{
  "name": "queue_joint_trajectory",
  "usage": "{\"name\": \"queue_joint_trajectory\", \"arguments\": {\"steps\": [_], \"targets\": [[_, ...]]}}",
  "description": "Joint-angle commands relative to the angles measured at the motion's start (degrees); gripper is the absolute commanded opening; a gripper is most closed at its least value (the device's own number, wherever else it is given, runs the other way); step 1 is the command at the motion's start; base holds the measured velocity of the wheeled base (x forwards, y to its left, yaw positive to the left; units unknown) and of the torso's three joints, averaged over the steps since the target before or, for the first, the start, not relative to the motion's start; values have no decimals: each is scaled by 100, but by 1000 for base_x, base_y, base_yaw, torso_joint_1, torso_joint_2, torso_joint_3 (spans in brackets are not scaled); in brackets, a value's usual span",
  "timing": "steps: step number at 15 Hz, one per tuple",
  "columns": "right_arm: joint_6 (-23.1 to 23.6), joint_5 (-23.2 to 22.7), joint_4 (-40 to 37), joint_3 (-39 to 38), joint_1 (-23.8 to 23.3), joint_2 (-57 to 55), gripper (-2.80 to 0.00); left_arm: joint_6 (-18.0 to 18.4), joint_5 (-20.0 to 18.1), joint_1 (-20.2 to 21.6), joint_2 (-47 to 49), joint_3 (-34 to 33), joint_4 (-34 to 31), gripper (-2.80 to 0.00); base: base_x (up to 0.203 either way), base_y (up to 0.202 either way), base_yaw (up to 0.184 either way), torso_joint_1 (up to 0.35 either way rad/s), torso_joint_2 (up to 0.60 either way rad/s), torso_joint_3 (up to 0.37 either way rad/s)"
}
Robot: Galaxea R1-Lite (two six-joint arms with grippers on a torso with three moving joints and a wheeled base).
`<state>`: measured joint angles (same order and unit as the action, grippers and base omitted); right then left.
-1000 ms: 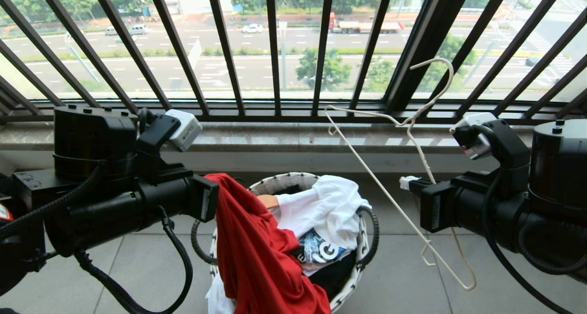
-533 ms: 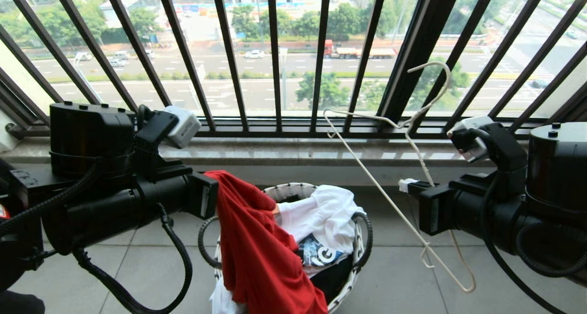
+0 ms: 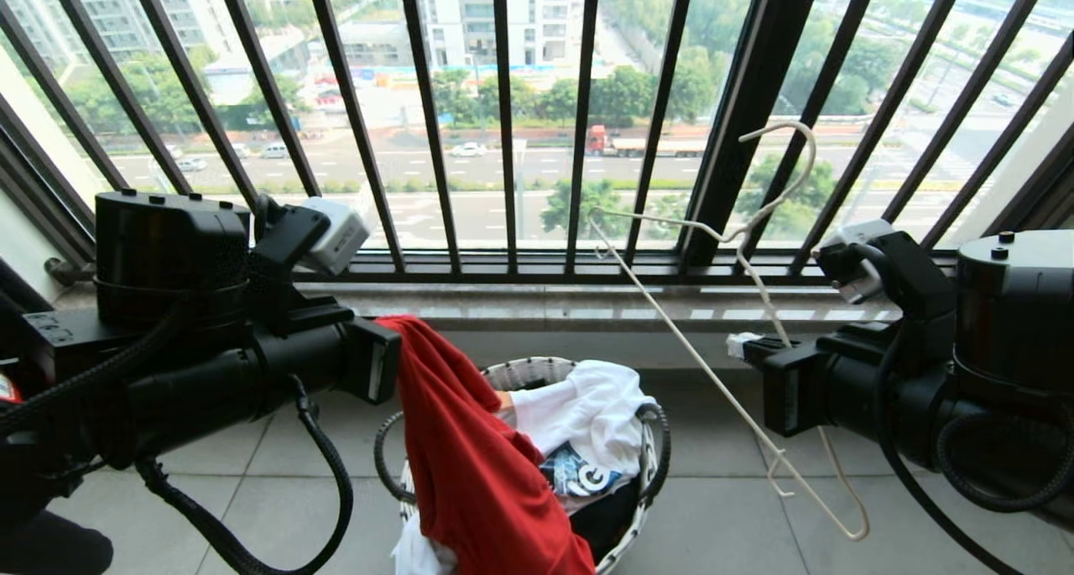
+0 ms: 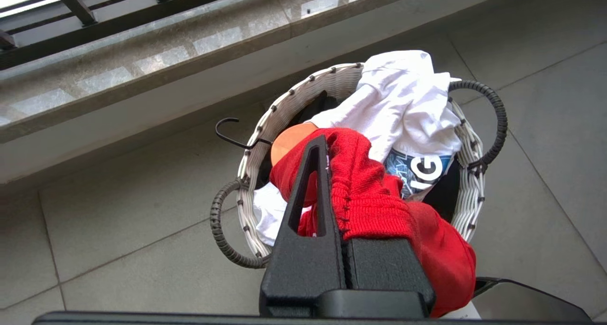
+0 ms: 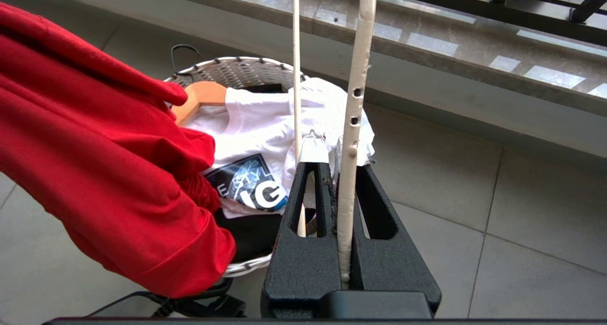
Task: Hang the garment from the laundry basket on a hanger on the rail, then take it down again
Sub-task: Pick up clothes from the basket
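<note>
Black window bars (image 3: 503, 122) back a tiled floor. Left gripper (image 4: 332, 173) is clenched on the garment (image 3: 470, 466), which hangs long-axis down over the basket (image 3: 646, 508). Right gripper (image 5: 339, 173) clamps the hanger (image 3: 738, 373), tilted with its hook toward the bars. White shirt (image 3: 587, 407) fills the basket.

The garment (image 4: 370, 197) was soft matt red cloth, its edge ribbed and stitched. The basket (image 4: 275, 121) was woven of pale wicker-like strands, its handles wrapped in dark ribbed cord. The hanger (image 5: 353, 102) was thin wire under a cream coating, chipped in small spots. Both hands, left hand (image 4: 327, 149) and right hand (image 5: 334, 171), looked like black plastic with a grainy matt finish. The floor (image 4: 118, 220) was matt grey tile; the sill (image 3: 587, 302) was polished, glossy stone. The white shirt (image 5: 256, 121) was smooth cloth.
</note>
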<state>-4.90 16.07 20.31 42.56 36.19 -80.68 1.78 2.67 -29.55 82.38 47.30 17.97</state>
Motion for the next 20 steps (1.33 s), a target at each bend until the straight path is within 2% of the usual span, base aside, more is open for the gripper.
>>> {"name": "queue_joint_trajectory", "arguments": {"steps": [1,20], "targets": [[-2,10,17,-11,2,-9,-280,-2,5,2,32,4,14,-280,0,0,0,2,-2,218],[15,12,17,-46,10,-9,-280,15,-4,-7,-54,-125,14,-280,0,0,0,1,2,195]]}}
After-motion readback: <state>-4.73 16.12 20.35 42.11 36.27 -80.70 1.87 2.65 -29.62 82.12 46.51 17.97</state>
